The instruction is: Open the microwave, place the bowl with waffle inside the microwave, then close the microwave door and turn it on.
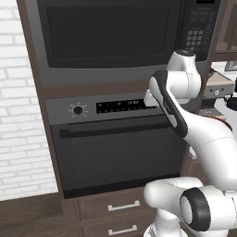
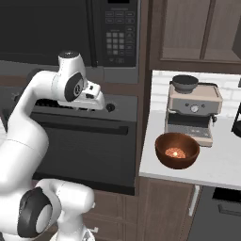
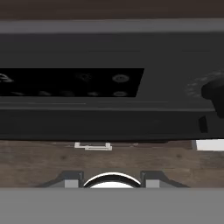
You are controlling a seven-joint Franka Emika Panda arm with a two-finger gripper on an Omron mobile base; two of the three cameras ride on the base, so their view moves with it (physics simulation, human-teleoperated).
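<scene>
- The large built-in grey-black microwave (image 1: 115, 37) sits in the dark wood cabinet column above the wall oven (image 1: 120, 152); its wide dark glass door (image 1: 106, 32) lies flush and closed, with the button keypad panel (image 2: 116, 40) at its right.
- The round, deep, reddish-brown wooden-looking bowl (image 2: 177, 150) stands on the white counter (image 2: 221, 164) to the right of the oven column, just in front of the silver coffee machine (image 2: 193, 113).
- A small golden-orange waffle piece (image 2: 175, 151) lies at the bottom of that bowl.
- The white arm's two-finger gripper (image 2: 96, 99) is held in front of the oven's control strip, below the microwave and well apart from the bowl.
- In the hand view the oven's black display panel (image 3: 72, 82) is close ahead, with a round knob (image 3: 214, 92) at the right edge.
- The jaws are spread open; nothing is seen between them.
</scene>
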